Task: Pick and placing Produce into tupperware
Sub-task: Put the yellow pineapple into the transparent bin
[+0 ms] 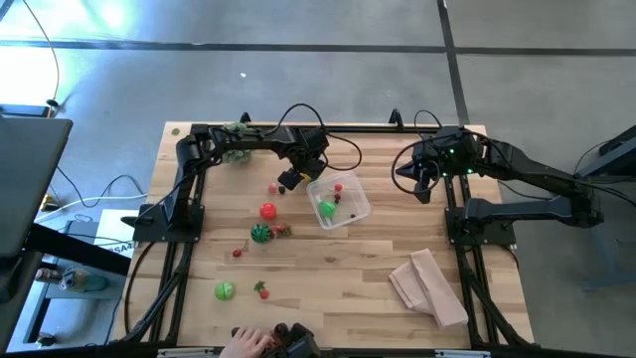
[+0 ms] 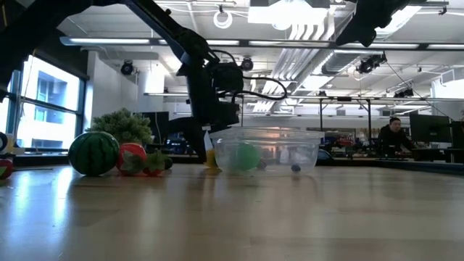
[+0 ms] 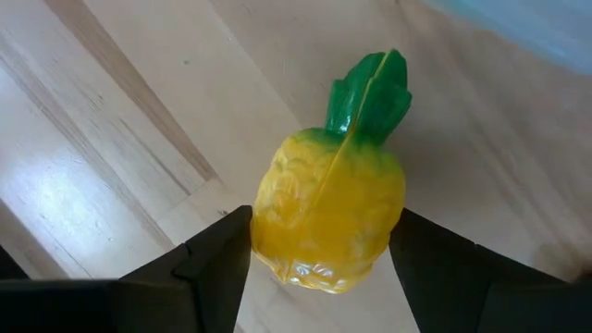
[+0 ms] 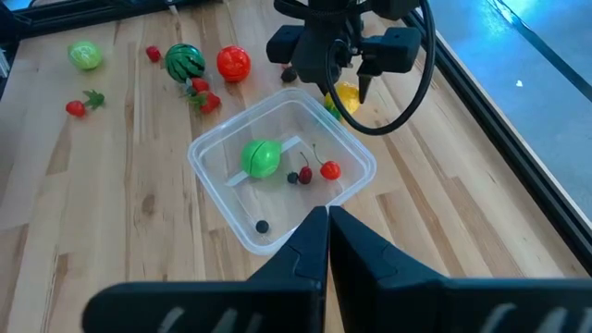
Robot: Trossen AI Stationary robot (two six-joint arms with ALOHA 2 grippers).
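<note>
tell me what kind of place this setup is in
Most likely a robotics lab or open industrial workspace. The low view shows exposed ceiling ducts and strip lights, rows of monitors with a person seated at them, and in the high view the wooden table stands on a bare concrete floor.

We see a wooden table point(image 1: 338, 283) carrying a clear tupperware point(image 1: 339, 200) mid-table, scattered produce point(image 1: 266, 211) to its left, and a folded tan cloth point(image 1: 428, 286) near right.

Pineapple point(image 3: 331, 215) just beside tupperware point(image 1: 355, 212)
</note>
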